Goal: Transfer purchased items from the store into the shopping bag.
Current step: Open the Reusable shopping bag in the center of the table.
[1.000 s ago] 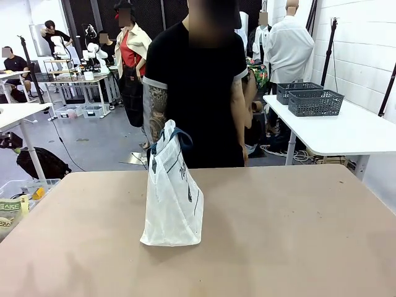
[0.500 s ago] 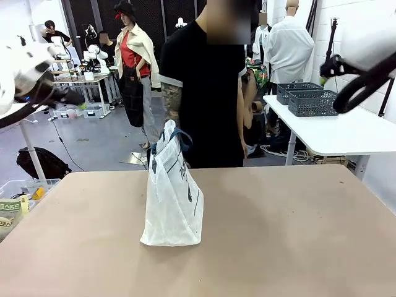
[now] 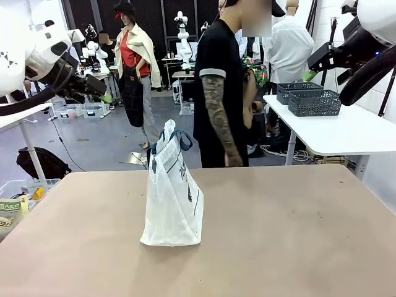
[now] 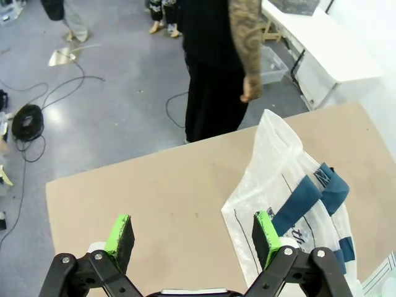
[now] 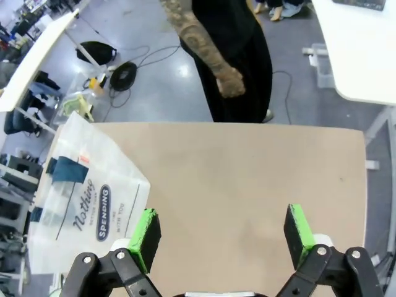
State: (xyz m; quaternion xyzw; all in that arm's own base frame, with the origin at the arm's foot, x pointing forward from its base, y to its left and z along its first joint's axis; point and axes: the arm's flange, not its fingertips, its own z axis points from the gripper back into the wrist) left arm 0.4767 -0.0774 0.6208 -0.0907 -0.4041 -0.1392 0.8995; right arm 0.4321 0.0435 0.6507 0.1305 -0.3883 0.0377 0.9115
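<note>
While upright, translucent white shopping bag (image 3: 173, 204), blue-handled.

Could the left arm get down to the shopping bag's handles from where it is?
Probably yes: the left gripper hangs open above the table, the shopping bag stands upright below it, and nothing lies between them.

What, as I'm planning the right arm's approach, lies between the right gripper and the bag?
Nothing: in the right wrist view the right gripper hangs open above bare table, and the stretch over to the bag is bare too.
</note>
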